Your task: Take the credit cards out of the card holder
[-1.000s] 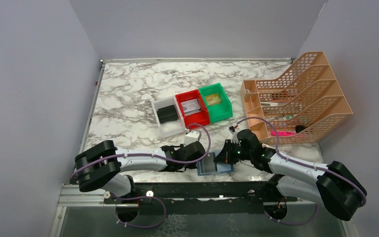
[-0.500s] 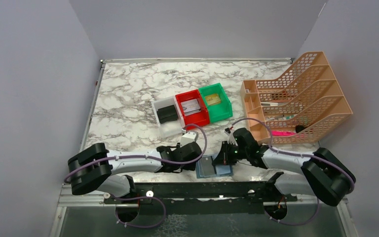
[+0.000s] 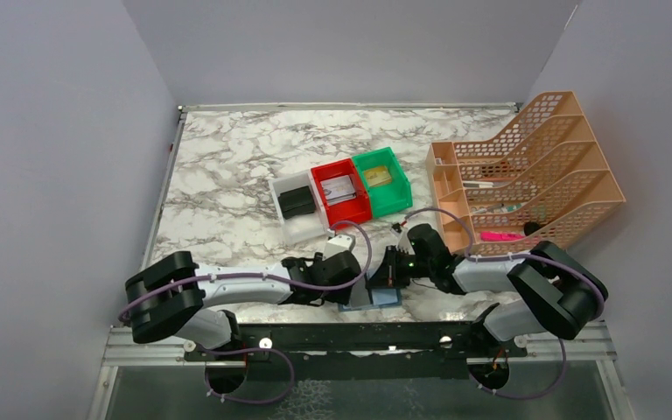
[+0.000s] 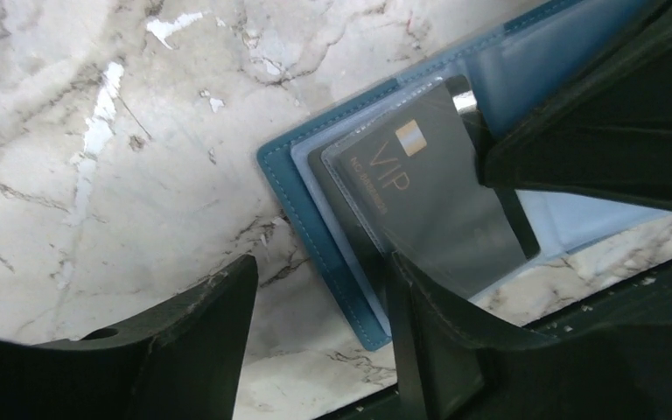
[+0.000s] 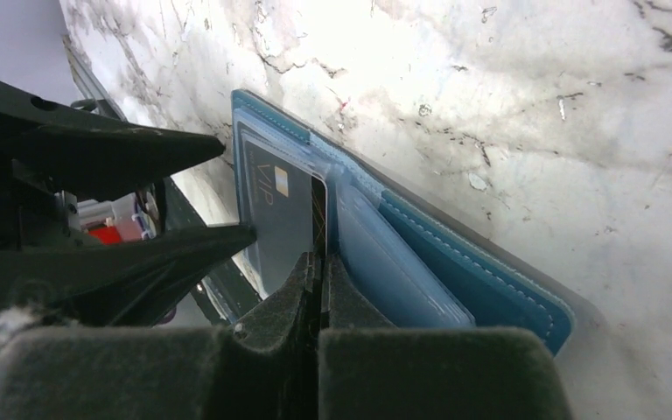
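Note:
The teal-blue card holder [image 3: 387, 297] lies open on the marble near the table's front edge, its light blue pockets [image 5: 385, 254] facing up. A dark grey credit card [image 4: 429, 201] marked VIP stands partly out of a clear pocket, tilted up. My right gripper [image 5: 319, 262] is shut on that card's edge [image 5: 280, 219], and its black finger [image 4: 595, 131] looms over the holder. My left gripper [image 4: 319, 271] is open. Its fingers straddle the holder's stitched left edge [image 4: 315, 236], one over bare marble, the other over the holder beside the card. From above, both grippers [image 3: 363, 284] meet over the holder.
Behind the holder stand a white bin [image 3: 290, 223] with a flat black wallet, a red bin [image 3: 325, 191] and a green bin [image 3: 398, 188]. An orange mesh file rack [image 3: 525, 175] fills the right side. The black rail [image 3: 359, 337] runs just in front of the holder.
My left gripper's jaws have spread apart. The right arm has reached further left over the holder, and the holder has slid slightly left.

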